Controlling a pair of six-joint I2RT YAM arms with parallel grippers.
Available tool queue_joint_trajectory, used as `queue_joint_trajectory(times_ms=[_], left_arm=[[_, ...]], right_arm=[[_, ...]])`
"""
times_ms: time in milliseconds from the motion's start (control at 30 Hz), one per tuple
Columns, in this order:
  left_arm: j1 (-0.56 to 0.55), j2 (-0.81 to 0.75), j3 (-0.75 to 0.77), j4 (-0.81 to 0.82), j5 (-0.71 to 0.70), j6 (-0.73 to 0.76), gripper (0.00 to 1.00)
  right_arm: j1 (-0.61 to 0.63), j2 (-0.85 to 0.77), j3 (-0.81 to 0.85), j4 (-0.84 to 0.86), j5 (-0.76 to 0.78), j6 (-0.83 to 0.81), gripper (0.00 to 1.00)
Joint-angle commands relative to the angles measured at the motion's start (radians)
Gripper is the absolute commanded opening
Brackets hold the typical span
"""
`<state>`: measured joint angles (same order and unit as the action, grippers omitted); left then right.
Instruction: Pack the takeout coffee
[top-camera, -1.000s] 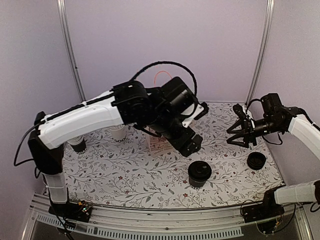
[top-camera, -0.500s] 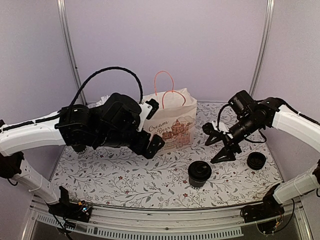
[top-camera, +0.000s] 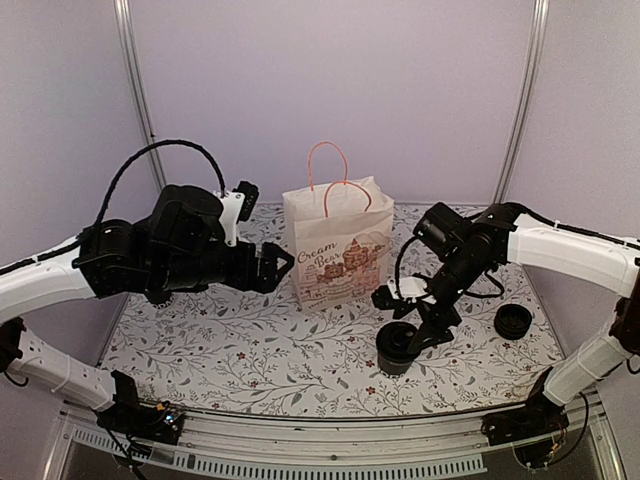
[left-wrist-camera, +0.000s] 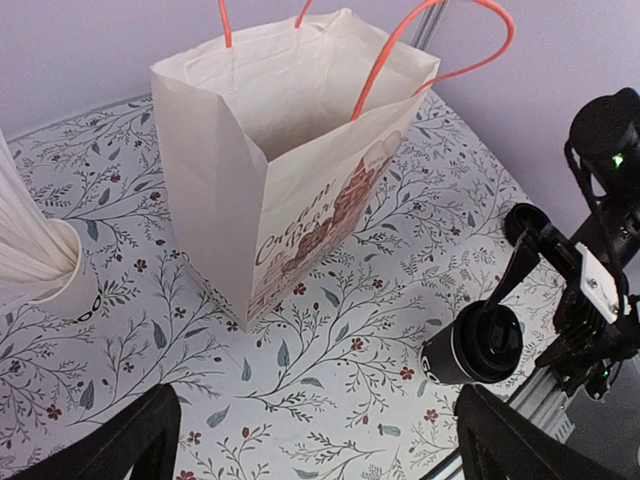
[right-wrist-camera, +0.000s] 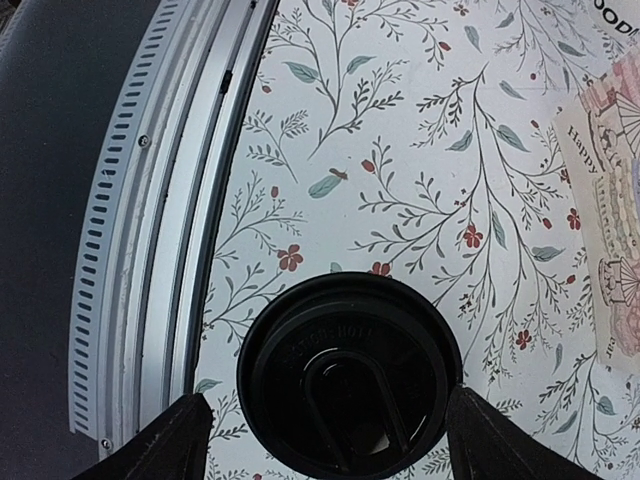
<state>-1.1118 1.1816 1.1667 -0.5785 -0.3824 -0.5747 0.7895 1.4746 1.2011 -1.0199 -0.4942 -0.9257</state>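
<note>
The takeout coffee (top-camera: 399, 347), a black cup with a black lid, stands upright on the floral table in front of the white paper bag (top-camera: 337, 245). My right gripper (top-camera: 410, 318) is open and points down over the cup. In the right wrist view its fingers straddle the lid (right-wrist-camera: 350, 375), one on each side, and do not close on it. My left gripper (top-camera: 272, 264) is open and empty, left of the bag. The left wrist view shows the bag's open top (left-wrist-camera: 280, 170) and the cup (left-wrist-camera: 480, 348) at lower right.
A low stack of loose black lids (top-camera: 513, 320) lies right of the cup. A holder of white straws (left-wrist-camera: 45, 260) stands left of the bag. The metal front rail (right-wrist-camera: 150, 200) runs close to the cup. A black cup stack (top-camera: 152, 295) sits behind my left arm.
My left arm has swung back to the left, uncovering the bag. My right gripper has moved left and down from near the lids to over the coffee cup.
</note>
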Motion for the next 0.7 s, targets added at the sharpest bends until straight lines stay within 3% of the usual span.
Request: queue_joint_trajectory(times_ms=[0, 667], left_arm=[[0.02, -0.004, -0.023, 0.046, 0.026, -0.028, 0.98], [0.043, 0.042, -0.016, 0.047, 0.08, -0.022, 0.96]], right_arm=[[0.022, 0.023, 0.029, -0.013, 0.056, 0.015, 0.85], [0.095, 0.052, 0.06, -0.009, 0.166, 0.062, 0.84]])
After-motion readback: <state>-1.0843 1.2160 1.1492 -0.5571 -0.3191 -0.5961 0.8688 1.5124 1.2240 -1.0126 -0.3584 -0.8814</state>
